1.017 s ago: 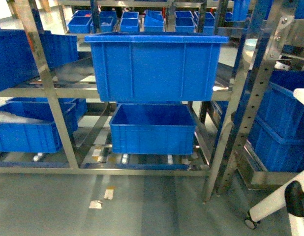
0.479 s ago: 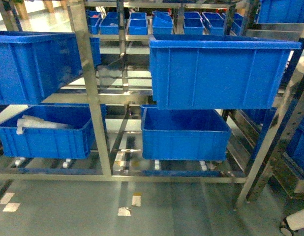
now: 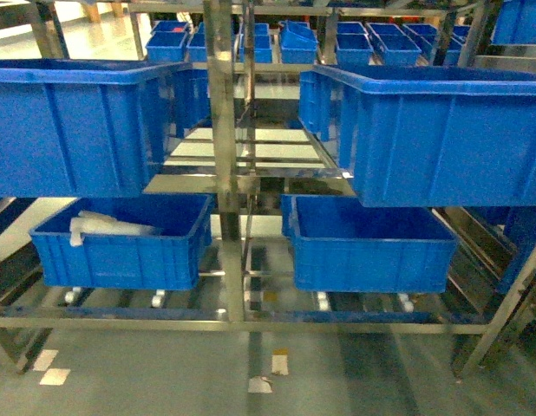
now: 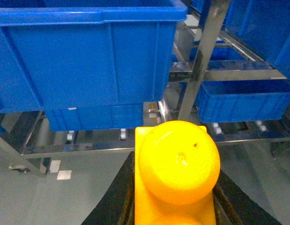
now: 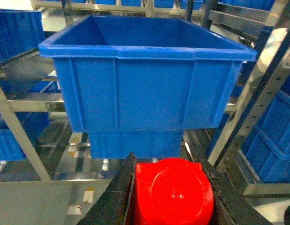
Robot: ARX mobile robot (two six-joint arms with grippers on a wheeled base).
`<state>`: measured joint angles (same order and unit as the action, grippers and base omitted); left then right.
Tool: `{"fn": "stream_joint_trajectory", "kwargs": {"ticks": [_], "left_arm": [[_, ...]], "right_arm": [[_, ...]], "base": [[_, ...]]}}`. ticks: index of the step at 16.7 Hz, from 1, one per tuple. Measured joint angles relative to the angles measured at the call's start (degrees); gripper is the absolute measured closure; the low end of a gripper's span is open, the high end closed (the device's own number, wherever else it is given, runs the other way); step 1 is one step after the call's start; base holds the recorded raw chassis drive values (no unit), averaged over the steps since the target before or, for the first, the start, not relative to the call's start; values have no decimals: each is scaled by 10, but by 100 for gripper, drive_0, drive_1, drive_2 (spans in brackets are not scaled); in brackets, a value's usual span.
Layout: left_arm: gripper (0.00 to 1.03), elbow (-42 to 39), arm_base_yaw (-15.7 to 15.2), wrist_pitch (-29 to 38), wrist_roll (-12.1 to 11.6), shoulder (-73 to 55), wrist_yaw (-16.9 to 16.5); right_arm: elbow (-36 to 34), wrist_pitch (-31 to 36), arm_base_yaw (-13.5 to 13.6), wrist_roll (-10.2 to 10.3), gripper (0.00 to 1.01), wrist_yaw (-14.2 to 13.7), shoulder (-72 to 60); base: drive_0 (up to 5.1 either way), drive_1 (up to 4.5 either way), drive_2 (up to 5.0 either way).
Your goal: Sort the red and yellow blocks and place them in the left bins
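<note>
My left gripper (image 4: 175, 187) is shut on the yellow block (image 4: 177, 161), a studded brick filling the gap between its black fingers (image 4: 118, 197). My right gripper (image 5: 172, 192) is shut on the red block (image 5: 173, 192), held between dark fingers (image 5: 114, 197). Neither gripper shows in the head view. A large blue bin (image 3: 73, 121) sits on the upper left shelf and another blue bin (image 3: 441, 130) on the upper right. The left wrist faces a blue bin (image 4: 84, 51) on the rack; the right wrist faces an open blue bin (image 5: 145, 79).
A steel rack post (image 3: 225, 156) stands in the middle of the head view. Lower shelf holds a blue crate with white material (image 3: 120, 238) at left and an open blue crate (image 3: 372, 243) at right. Small blue bins (image 3: 294, 39) line the far shelves. Grey floor (image 3: 164, 373) lies below.
The head view has swung left: the bins and rack slid rightward across the frame, and the left-hand bins have come into view. The white robot part at lower right is gone.
</note>
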<state>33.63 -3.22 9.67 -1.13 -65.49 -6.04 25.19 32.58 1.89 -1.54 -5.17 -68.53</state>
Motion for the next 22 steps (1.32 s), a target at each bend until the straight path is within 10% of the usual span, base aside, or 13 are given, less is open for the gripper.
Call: {"fn": "stream_joint_trajectory", "kwargs": {"ticks": [22], "left_arm": [[76, -1, -1, 2, 0, 1, 0]], "right_arm": [[0, 3, 3, 0, 73, 0, 1]], "base": [[1, 161, -158]]}}
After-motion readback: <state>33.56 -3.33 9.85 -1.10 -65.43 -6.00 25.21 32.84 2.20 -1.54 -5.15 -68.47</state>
